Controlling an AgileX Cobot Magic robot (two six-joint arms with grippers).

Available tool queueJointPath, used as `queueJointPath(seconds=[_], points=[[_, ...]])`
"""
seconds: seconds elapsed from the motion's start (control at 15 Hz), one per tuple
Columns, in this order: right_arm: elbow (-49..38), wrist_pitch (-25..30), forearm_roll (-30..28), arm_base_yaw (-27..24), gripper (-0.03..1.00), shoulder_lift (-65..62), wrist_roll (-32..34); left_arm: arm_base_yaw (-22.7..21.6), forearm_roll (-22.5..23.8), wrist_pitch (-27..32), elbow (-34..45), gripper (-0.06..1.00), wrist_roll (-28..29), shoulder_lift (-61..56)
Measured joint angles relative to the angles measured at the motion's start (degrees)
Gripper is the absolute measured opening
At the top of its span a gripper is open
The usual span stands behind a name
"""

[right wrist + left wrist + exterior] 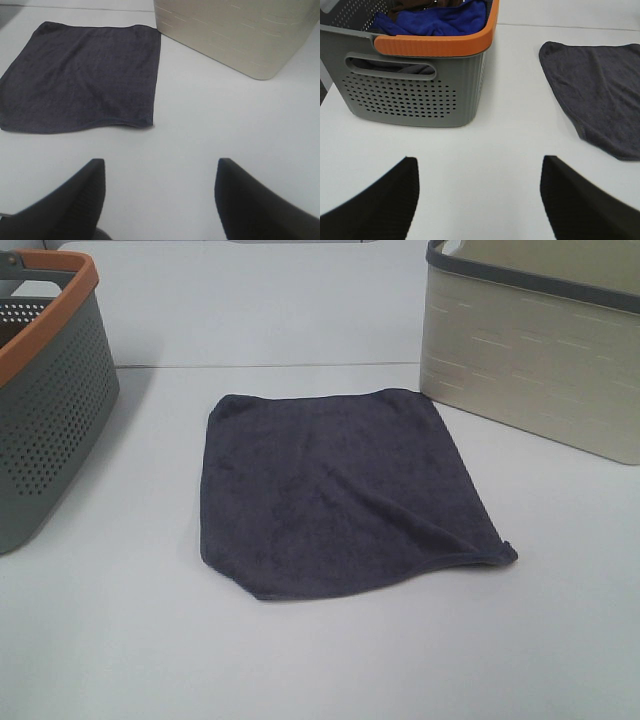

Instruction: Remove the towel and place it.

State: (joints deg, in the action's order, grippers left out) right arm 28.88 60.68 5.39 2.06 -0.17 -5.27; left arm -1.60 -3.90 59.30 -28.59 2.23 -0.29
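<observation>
Both end effectors, left (pixel 479 200) and right (pixel 159 200), are held spread and empty above the tabletop (pixel 330 660). Between the grey basket (pixel 50 410) and beige basket (pixel 540 360), the towel (pixel 340 495) is laid flat; a shallow pinch risks slipping off the thin hem.

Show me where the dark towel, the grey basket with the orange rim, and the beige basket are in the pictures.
towel (pixel 340 490), high outside view, middle of the cloth.
grey basket (pixel 410 97), left wrist view, its perforated side wall.
beige basket (pixel 530 370), high outside view, its front wall.
</observation>
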Motion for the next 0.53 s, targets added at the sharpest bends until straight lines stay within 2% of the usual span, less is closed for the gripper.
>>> queueJointPath(seconds=[0.53], points=[[0.00, 0.00, 0.00, 0.00, 0.64, 0.00, 0.00, 0.00, 0.00, 0.00, 0.00, 0.65, 0.00, 0.00]])
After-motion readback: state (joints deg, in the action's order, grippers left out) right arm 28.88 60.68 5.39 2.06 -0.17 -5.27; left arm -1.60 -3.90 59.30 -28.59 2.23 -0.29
